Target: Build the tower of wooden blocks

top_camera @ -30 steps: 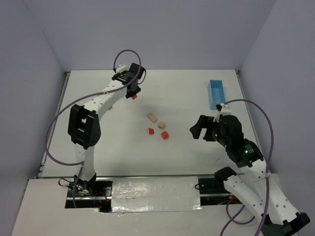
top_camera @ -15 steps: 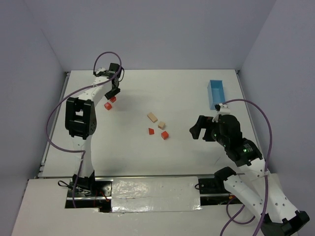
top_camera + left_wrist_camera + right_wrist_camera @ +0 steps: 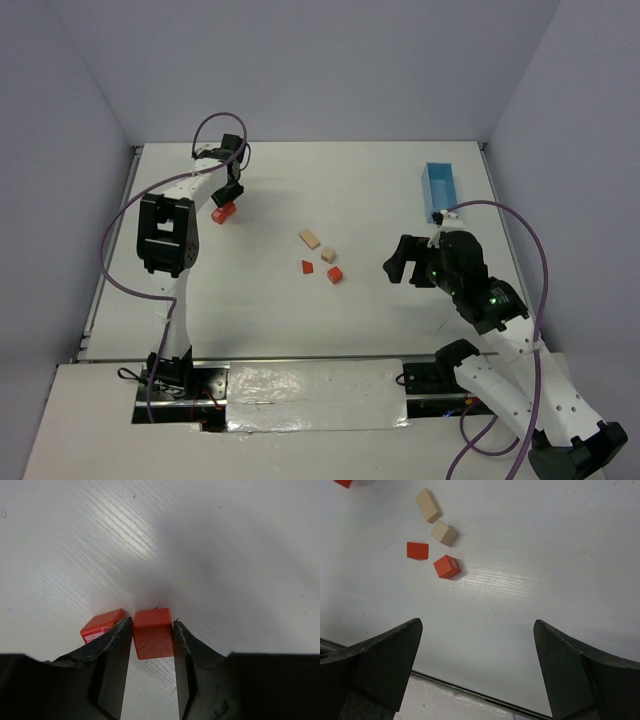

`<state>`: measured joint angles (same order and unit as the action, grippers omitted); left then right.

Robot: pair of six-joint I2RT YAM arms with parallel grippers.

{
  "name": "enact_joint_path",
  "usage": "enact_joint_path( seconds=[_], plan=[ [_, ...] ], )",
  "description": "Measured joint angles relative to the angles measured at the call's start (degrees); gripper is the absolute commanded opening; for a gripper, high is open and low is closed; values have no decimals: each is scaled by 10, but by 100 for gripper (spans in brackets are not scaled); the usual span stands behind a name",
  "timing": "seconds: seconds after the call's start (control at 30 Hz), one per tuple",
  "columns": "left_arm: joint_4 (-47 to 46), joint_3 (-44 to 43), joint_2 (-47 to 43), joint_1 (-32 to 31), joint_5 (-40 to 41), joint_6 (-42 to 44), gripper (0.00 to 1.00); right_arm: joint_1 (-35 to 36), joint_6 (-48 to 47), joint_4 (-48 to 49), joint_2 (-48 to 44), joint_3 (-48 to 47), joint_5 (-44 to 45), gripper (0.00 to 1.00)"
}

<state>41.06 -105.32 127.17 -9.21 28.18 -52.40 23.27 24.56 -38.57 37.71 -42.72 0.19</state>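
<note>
Red-orange cube [image 3: 152, 640], pinched in the left fingers [image 3: 117, 647], sits upper left in the overhead frame; loose blocks [image 3: 334, 274] lie lower-right, nearer the spread, empty right fingers [image 3: 385, 652].

The worktop [image 3: 400, 190] is a flat white panel; the left wrist view shows a fine linear grain on its surface. Three plain walls enclose it: a back wall [image 3: 320, 70], a left wall [image 3: 50, 180] and a right wall [image 3: 580, 150], all pale lavender-grey. A metal rail [image 3: 86, 330] runs along the left edge. A reflective strip [image 3: 310, 385] covers the near edge. Lighting is diffuse, and a soft glare patch [image 3: 505, 577] shows on the surface.
</note>
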Motion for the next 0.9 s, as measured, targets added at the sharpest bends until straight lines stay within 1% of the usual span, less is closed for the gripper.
enact_joint_path(
  seconds=[0.1,0.33,0.37,0.53,0.6,0.63,0.73,0.9],
  plan=[
    [-2,0,0,1,-3,1,51,0,0,0,0,0,-6,100],
    [-3,-9,0,2,-7,4,64,0,0,0,1,0,-12,100],
    [-4,-12,0,2,-8,5,67,0,0,0,2,0,-13,100],
    [-5,-20,0,2,-11,12,74,0,-2,0,3,0,-15,100],
    [-4,-20,0,2,-14,14,80,0,-2,0,4,0,-16,100],
    [-4,-20,0,2,-15,15,87,0,-2,0,5,0,-16,100],
    [-6,-20,-5,1,-15,16,100,0,-2,0,7,0,-19,100],
    [1,-19,-49,-3,-4,10,99,0,-2,0,11,0,-23,100]
  ],
)
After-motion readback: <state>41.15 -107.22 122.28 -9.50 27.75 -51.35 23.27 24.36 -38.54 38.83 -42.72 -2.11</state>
